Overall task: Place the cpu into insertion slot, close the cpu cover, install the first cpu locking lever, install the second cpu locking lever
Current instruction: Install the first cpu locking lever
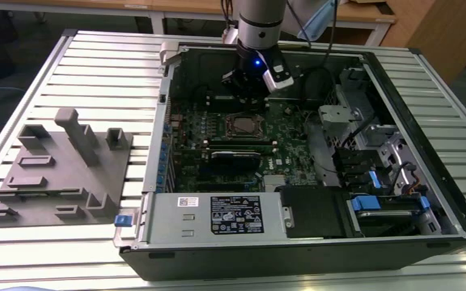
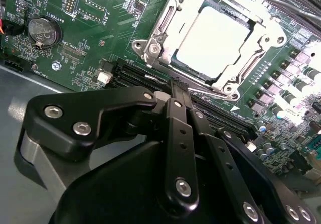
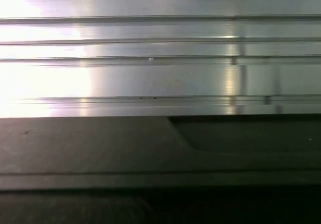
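Note:
The cpu (image 2: 213, 39) lies flat in the insertion slot (image 1: 244, 125), its pale metal top showing through the window of the cpu cover (image 2: 161, 30). The cover lies down over the chip as a silver frame. A thin metal lever rod (image 2: 200, 87) runs along the frame's near edge; I cannot tell whether it is latched. My gripper (image 2: 179, 86) hangs above the motherboard just beside the socket, its black fingers (image 2: 175, 108) drawn together with nothing between them. In the exterior view the gripper (image 1: 246, 91) sits behind the socket, inside the open computer case.
Green motherboard (image 1: 192, 130) with long black memory slots (image 2: 135, 76) and a coin battery (image 2: 42, 29). Case walls (image 1: 427, 97), drive cages and cables crowd the exterior view's right. A grey fixture block (image 1: 59, 170) stands on the slatted table (image 3: 150, 48).

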Robot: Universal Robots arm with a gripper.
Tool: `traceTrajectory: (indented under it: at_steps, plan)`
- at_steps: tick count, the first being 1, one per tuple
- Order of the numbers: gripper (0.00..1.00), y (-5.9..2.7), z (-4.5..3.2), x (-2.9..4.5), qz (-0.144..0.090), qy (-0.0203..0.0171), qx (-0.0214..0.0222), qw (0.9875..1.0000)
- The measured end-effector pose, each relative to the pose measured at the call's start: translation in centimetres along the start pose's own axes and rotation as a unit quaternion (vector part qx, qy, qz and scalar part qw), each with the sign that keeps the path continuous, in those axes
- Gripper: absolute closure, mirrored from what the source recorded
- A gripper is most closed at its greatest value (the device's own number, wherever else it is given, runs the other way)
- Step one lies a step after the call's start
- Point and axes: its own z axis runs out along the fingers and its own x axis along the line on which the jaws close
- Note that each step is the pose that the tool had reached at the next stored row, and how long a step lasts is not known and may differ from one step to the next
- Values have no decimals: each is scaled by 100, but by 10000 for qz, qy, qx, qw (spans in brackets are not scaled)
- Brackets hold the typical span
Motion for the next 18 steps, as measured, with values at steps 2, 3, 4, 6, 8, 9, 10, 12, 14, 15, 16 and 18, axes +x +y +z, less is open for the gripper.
traceTrajectory:
  at_steps: [2,3,4,6,8,9,10,12,14,15,16,18]
  plan:
    - [89,7,1,-1,0,0,1,10000]
    - [89,11,1,-1,0,0,3,10000]
    - [89,15,0,-1,-1,1,6,10000]
    - [89,28,3,-2,0,1,3,10000]
    - [89,36,5,-4,-1,0,6,10000]
    - [89,36,6,-4,-1,-1,7,10000]
    - [89,37,7,-5,-1,-1,11,10000]
    - [89,36,7,-5,-1,-1,22,10000]
    - [89,30,9,-8,0,-3,29,10000]
    - [89,24,9,-9,-1,-3,34,10000]
    - [89,16,8,-10,-1,-2,40,10000]
    - [89,3,7,-11,-1,-2,46,10000]
